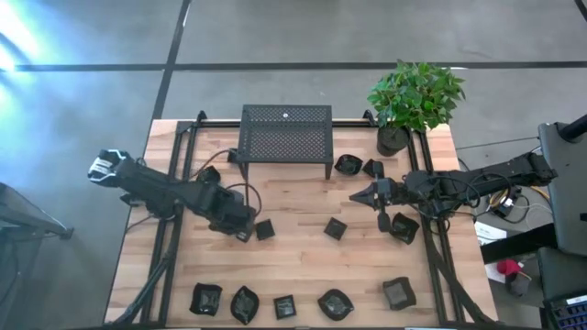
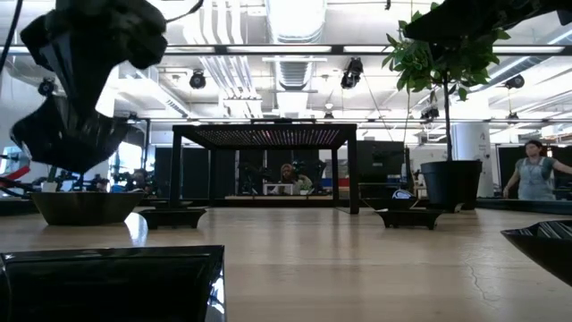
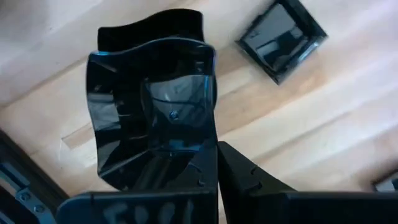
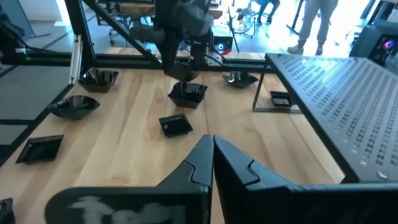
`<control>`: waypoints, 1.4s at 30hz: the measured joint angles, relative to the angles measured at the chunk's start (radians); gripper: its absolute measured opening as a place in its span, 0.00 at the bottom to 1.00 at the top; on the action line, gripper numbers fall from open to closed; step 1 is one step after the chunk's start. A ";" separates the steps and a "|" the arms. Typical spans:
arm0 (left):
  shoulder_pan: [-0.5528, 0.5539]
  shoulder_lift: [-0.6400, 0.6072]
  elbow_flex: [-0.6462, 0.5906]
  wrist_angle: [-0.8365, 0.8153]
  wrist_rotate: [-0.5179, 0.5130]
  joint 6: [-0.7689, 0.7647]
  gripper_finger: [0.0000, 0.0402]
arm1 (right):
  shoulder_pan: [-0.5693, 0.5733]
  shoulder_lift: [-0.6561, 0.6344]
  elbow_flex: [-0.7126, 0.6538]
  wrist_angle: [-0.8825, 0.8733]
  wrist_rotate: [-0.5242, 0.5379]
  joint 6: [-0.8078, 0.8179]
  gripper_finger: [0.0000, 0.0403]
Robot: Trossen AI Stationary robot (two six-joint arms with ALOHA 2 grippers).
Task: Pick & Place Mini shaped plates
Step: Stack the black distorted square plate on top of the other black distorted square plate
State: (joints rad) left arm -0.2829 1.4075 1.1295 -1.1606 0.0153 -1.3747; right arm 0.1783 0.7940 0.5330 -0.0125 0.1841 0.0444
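Left wrist view: the left gripper [image 3: 216,163] has its fingers closed on the rim of a wavy plate [image 3: 152,106], held just above the table [image 3: 348,124]. The right gripper [image 4: 212,152] is closed and empty.

Near plate [image 2: 112,282] cropped at frame bottom

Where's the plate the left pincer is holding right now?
In the high view it is left of table centre, clamped in the left pincer, just beside a small square plate. The held plate is left of centre in the left wrist view.
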 joint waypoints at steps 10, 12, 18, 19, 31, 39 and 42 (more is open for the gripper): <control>0.000 0.095 0.000 0.001 -0.040 -0.136 0.00 | -0.001 0.000 0.012 0.005 0.002 -0.041 0.02; 0.001 0.108 -0.001 0.000 -0.043 -0.165 0.00 | -0.002 0.000 0.012 0.012 0.002 -0.052 0.02; 0.006 0.138 0.003 0.010 -0.055 -0.199 0.00 | -0.003 -0.001 0.013 0.094 0.002 -0.113 0.02; 0.007 0.142 0.005 0.012 -0.056 -0.205 0.00 | -0.003 -0.001 0.013 0.099 0.001 -0.113 0.02; 0.013 0.170 0.005 0.029 -0.085 -0.213 0.00 | -0.002 -0.006 0.034 0.099 0.001 -0.150 0.02; 0.014 0.170 0.004 0.037 -0.091 -0.195 0.00 | -0.002 -0.006 0.034 0.094 0.000 -0.154 0.02; 0.014 0.170 0.004 0.044 -0.076 -0.193 0.00 | -0.002 -0.006 0.034 0.093 -0.001 -0.153 0.02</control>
State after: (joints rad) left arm -0.2687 1.5772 1.1339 -1.1167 -0.0608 -1.5677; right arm 0.1761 0.7879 0.5674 0.0807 0.1833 -0.1089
